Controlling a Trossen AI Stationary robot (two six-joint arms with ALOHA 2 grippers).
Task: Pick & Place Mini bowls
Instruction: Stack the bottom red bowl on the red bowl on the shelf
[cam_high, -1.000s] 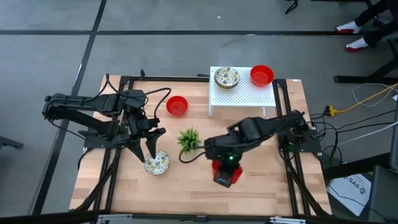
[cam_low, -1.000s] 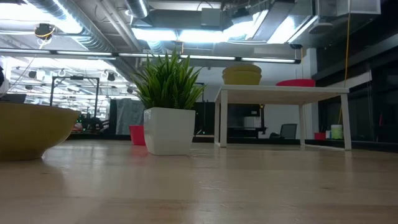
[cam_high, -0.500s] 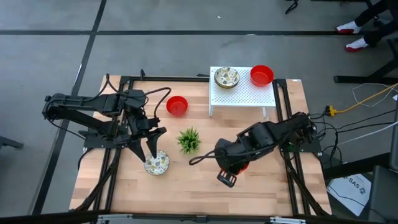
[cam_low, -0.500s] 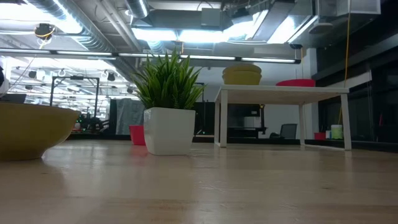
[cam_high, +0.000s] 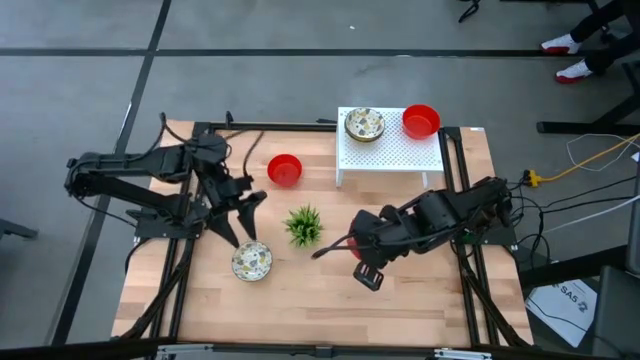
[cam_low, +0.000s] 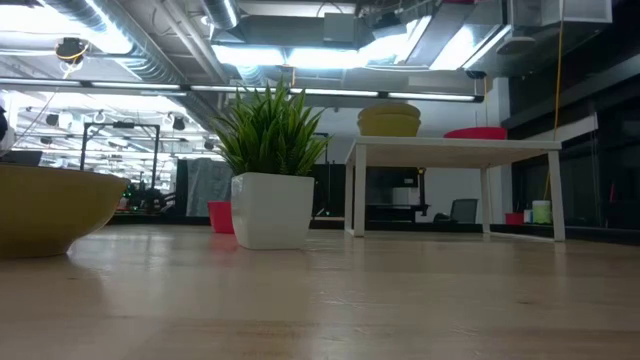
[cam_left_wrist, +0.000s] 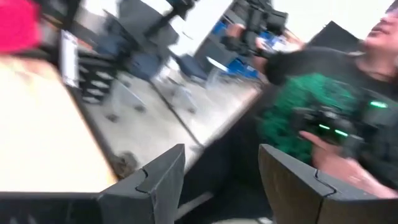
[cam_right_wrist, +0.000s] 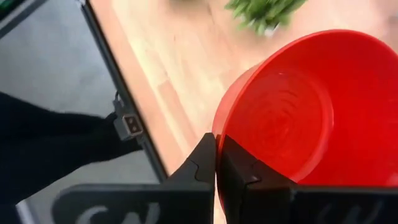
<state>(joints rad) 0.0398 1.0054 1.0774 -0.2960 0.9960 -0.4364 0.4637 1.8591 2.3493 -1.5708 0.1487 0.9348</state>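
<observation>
My right gripper (cam_right_wrist: 217, 163) is shut on a red mini bowl (cam_right_wrist: 311, 118); in the high view the right arm hides all but a sliver of this bowl (cam_high: 356, 252), right of the plant. My left gripper (cam_high: 240, 212) is open and hangs over the table just beyond a speckled mini bowl (cam_high: 252, 261), which rests on its base. Another red bowl (cam_high: 285, 169) sits on the table near the far edge. A speckled bowl (cam_high: 364, 124) and a red bowl (cam_high: 421, 121) stand on the white shelf (cam_high: 395, 152). My right gripper pinches the red bowl's rim (cam_right_wrist: 221, 124), one finger (cam_right_wrist: 239, 171) inside the bowl and one finger (cam_right_wrist: 202, 163) outside. The bowl is lifted clear of the table and tilted, its inside facing the wrist camera.
A small green plant in a white pot (cam_high: 304, 225) stands mid-table between the two grippers. The white perforated shelf fills the far right part of the table. Bare wood lies along the near edge (cam_high: 300, 310). A person's shoes (cam_high: 570, 55) show beyond the table.
My right gripper has carried the red bowl from the near part of the table up and toward the far right, turning its wrist, and the arm now covers the bowl from above. My left gripper has drawn back from the speckled bowl toward the far edge; that bowl stayed put.
</observation>
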